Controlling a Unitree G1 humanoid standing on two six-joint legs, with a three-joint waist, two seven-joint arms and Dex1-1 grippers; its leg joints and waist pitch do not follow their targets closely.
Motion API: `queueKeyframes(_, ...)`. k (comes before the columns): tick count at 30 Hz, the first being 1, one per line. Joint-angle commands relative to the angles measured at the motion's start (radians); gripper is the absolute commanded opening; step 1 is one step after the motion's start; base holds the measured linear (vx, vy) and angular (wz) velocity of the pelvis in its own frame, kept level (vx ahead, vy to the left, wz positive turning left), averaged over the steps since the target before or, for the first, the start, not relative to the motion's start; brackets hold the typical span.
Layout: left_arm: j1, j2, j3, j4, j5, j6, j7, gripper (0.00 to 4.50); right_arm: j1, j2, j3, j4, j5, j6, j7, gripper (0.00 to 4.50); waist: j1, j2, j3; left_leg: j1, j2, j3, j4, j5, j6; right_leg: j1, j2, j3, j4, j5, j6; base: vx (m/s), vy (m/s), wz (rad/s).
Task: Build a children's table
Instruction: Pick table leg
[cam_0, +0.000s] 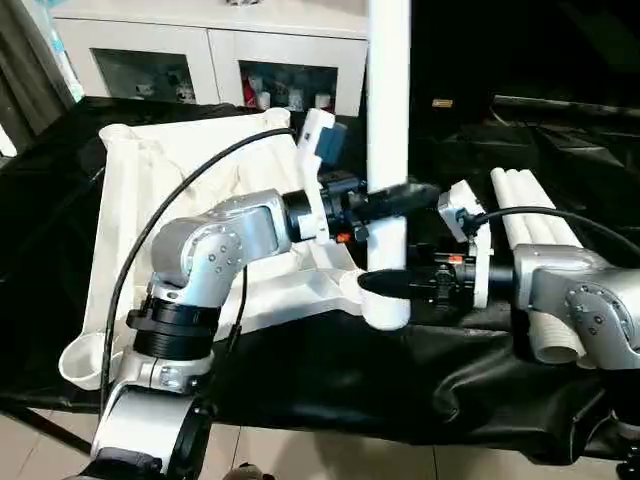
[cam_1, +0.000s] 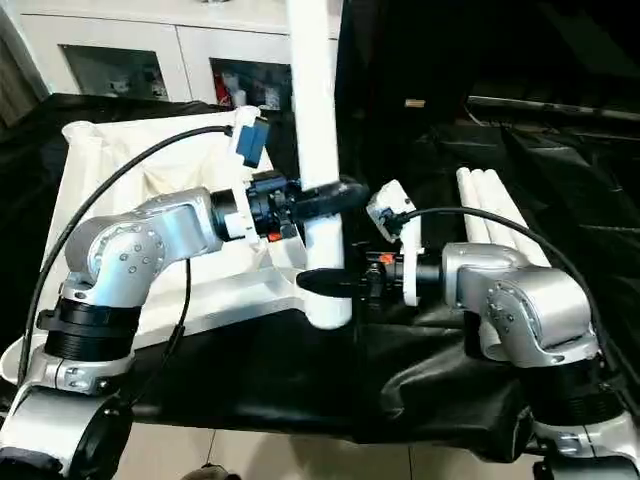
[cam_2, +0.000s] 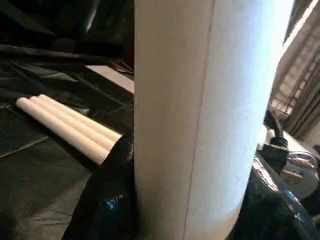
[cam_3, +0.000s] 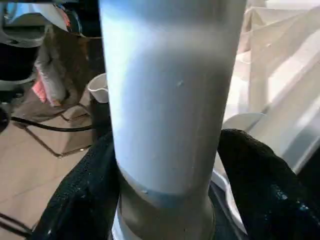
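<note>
Left eye view, nearest first. At the near edge of the black-draped work table, the near right corner of the upturned white table top, with its round socket. Held upright at that corner, one white leg, running up past the picture's top edge.

Clamped low on the leg, just above its lower end: right gripper, reaching in from the right. Confirmed from the right wrist, with black fingers pressed on both sides of the tube and a darker band near the leg's lower end.

Clamped higher on the same leg: left gripper, reaching across the table top from the left. Seen from the left wrist, fingers hugging the tube on both sides, no gap visible.

Farther back, towards the right edge of the work table, three spare legs lying side by side, well apart from the socket. Beyond the far edge, a white cabinet with glass doors.

Judged step: fitting the first leg at the corner socket, held with both grippers. Whether its end is in the socket yet, and how deep, impossible to tell.

Next move, as a judgement: setting the leg in the socket if it is not in yet, then turning it about its own axis while keeping it plumb, one gripper loosening to re-grip as the other holds, so as not to cross the thread. Three other sockets yet to fill.
</note>
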Motion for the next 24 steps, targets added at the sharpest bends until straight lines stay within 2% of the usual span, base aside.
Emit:
queueKeyframes(1, 0.009, 0.009, -0.021, -0.039, -0.030, 0.007, -0.025, 1.91, -0.018, -0.004, -0.015, 0.013, 0.012, 0.011, 0.008, 3.09, 0.005, -0.020, -0.073, 0.017, 0.063, -0.021, -0.057, -0.002, 0.067, 0.049, -0.090, 0.050, -0.069, 0.065, -0.267, 0.000, 0.000, 0.00)
queueKeyframes(4, 0.013, 0.012, -0.026, -0.047, -0.029, 0.010, -0.032, 1.91, -0.020, -0.006, -0.015, 0.018, 0.015, 0.014, 0.016, 3.09, 0.004, -0.018, -0.072, 0.017, 0.063, -0.021, -0.057, -0.004, 0.064, 0.047, -0.088, 0.050, -0.069, 0.063, -0.266, 0.000, 0.000, 0.00)
queueKeyframes(6, 0.013, 0.012, -0.027, -0.049, -0.025, 0.011, -0.038, 1.91, -0.021, -0.009, -0.011, 0.020, 0.020, 0.018, 0.023, 3.09, 0.004, -0.023, -0.072, 0.017, 0.063, -0.021, -0.058, -0.007, 0.062, 0.049, -0.089, 0.050, -0.070, 0.056, -0.264, 0.000, 0.000, 0.00)
queueKeyframes(17, 0.024, 0.027, -0.068, -0.062, -0.016, 0.011, -0.067, 1.91, -0.024, -0.020, 0.002, 0.017, 0.043, 0.039, 0.072, 3.09, 0.006, -0.021, -0.074, 0.017, 0.063, -0.021, -0.057, 0.004, 0.065, 0.049, -0.088, 0.049, -0.067, 0.067, -0.264, 0.000, 0.000, 0.00)
queueKeyframes(18, 0.024, 0.029, -0.072, -0.056, -0.008, 0.006, -0.070, 1.91, -0.023, -0.024, 0.005, 0.013, 0.045, 0.041, 0.078, 2.82, 0.005, -0.021, -0.073, 0.017, 0.063, -0.021, -0.057, 0.004, 0.065, 0.049, -0.088, 0.049, -0.068, 0.070, -0.264, 0.000, 0.000, 0.00)
queueKeyframes(22, 0.025, 0.029, -0.073, -0.052, -0.004, 0.004, -0.071, 1.90, -0.020, -0.031, 0.011, 0.009, 0.043, 0.040, 0.085, 2.70, 0.006, -0.022, -0.074, 0.016, 0.063, -0.021, -0.056, 0.005, 0.068, 0.049, -0.088, 0.049, -0.067, 0.074, -0.266, 0.000, 0.000, 0.00)
queueKeyframes(24, 0.025, 0.029, -0.074, -0.052, -0.005, 0.004, -0.070, 1.90, -0.013, -0.040, 0.025, 0.004, 0.032, 0.036, 0.093, 2.41, 0.007, -0.020, -0.075, 0.017, 0.063, -0.022, -0.055, 0.009, 0.067, 0.049, -0.088, 0.049, -0.066, 0.079, -0.268, 0.000, 0.000, 0.00)
